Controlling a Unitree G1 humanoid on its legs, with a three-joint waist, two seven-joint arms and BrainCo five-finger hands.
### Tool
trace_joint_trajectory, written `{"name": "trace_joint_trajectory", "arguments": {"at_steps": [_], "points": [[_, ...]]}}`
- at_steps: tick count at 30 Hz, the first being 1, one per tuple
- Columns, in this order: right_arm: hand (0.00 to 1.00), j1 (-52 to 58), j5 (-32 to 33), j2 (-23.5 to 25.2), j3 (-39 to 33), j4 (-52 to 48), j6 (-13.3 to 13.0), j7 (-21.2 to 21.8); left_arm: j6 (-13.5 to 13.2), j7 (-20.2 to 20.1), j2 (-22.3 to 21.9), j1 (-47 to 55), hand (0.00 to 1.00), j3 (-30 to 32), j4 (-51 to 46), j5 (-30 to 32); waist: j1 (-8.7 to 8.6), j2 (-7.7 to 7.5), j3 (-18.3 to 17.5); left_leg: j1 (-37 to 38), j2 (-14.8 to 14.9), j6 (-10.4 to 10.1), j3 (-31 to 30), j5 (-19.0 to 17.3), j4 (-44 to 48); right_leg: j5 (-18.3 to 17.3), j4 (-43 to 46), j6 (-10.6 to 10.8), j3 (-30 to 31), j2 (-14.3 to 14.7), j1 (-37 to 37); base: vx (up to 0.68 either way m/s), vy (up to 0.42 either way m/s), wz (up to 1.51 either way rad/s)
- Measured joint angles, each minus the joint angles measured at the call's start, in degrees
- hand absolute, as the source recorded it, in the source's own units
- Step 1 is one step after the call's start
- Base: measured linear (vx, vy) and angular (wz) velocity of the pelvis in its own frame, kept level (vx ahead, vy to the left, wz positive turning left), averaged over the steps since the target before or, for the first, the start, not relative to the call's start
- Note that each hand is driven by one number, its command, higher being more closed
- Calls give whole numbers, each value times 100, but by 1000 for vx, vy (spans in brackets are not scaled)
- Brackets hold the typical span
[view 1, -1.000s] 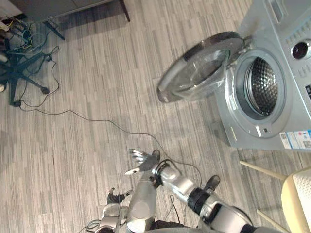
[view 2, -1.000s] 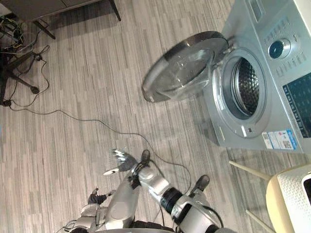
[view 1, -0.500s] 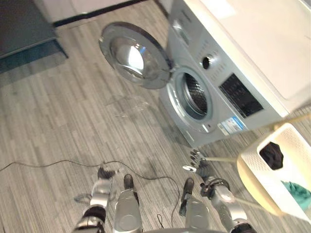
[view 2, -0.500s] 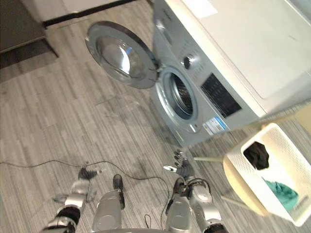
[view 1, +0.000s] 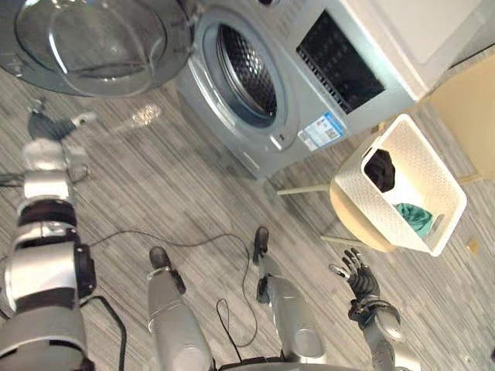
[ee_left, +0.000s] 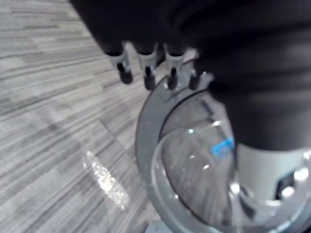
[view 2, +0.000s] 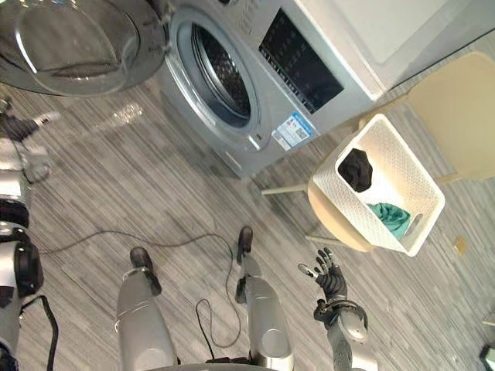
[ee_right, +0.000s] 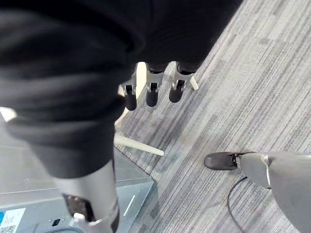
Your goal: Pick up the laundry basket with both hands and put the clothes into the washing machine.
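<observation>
Your view has swung: basket (view 1: 424,166) now lies upper right of your right hand (view 1: 360,278), fingers (view 1: 352,263) spread, empty.

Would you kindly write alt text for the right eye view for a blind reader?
A white laundry basket holding a black garment and a teal garment sits on a pale chair beside a silver washing machine whose door stands open. The robot's right hand hovers apart from the basket, fingers spread.
</observation>
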Motion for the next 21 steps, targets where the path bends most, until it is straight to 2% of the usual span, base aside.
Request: {"name": "trace_joint_trajectory", "arguments": {"at_steps": [4,5,9,12,18,21], "points": [[0,208,197,264,-221,-752,10,-6,5,-50,-40,-314,0,-7,-256,-367,55,-1,3,-555,323,12,-122,-183,455,112,-57,-29,-74,183,-257,12,27,-20],[0,280,284,294,-269,-996,3,-10,89,128,-107,-353,0,57,-295,-510,123,0,4,-657,404,10,-122,-208,578,120,-58,-32,-62,236,-316,19,15,-23],[0,486,411,334,-328,-1456,-21,-10,124,159,-216,-406,0,43,-589,-760,373,-35,20,-753,634,-26,-104,-310,809,126,-58,-34,-18,388,-361,24,-4,-22],[0,580,442,351,-329,-1594,-71,-7,90,308,-264,-413,0,129,-912,-1033,382,-35,21,-782,799,-31,-98,-432,930,126,-56,-34,39,472,-361,5,-6,-19],[0,799,487,350,-327,-1608,-71,34,-6,306,-407,-477,0,298,-1172,-1104,365,-29,25,-723,808,-29,-59,-455,942,121,-31,-31,59,465,-343,-1,-1,-2],[0,798,487,348,-309,-1606,-54,174,-21,298,-662,-267,0,521,-1371,-1097,361,-19,31,-503,805,-30,14,-455,872,83,25,-34,69,449,-230,0,0,0]]}}
